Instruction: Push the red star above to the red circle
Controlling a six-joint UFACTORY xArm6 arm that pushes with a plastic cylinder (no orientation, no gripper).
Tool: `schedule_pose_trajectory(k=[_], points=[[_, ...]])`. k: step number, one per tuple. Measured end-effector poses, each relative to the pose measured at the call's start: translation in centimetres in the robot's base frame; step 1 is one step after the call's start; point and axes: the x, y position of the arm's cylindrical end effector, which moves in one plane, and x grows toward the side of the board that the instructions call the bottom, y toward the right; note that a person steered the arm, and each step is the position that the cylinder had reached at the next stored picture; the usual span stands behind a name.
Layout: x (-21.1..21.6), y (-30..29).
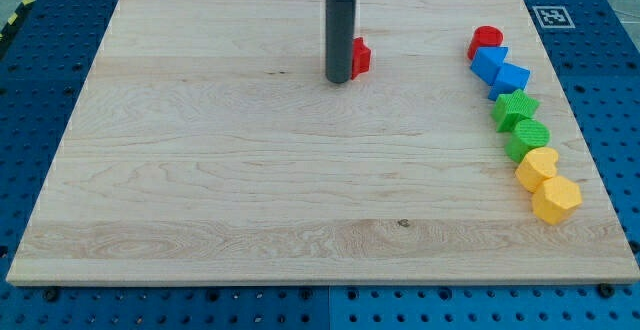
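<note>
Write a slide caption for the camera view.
My tip touches the red star's left side, the red circle far right atop a block column.

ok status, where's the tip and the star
My tip against red star's left side. Red circle far right, heading the block column. Path between clear.

The arm above the rod (341, 30) is cut off by the view's top edge; the rod stands in front of the red star (360, 57), hiding the star's left part — only a right-hand sliver shows, too little to confirm the shape. My tip (339, 80) sits at the star's left, contact hidden; the bench (200, 170) loses its bottom right corner to the view's edge; the corner marker (549, 16) is too small to read.
</note>
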Motion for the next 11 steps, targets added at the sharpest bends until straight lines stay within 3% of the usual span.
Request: schedule_pose_trajectory(k=[5, 6, 9, 11], points=[[-9.1, 1.2], [-9.0, 5.4], [-7.3, 8.1], [-3.3, 9.5]])
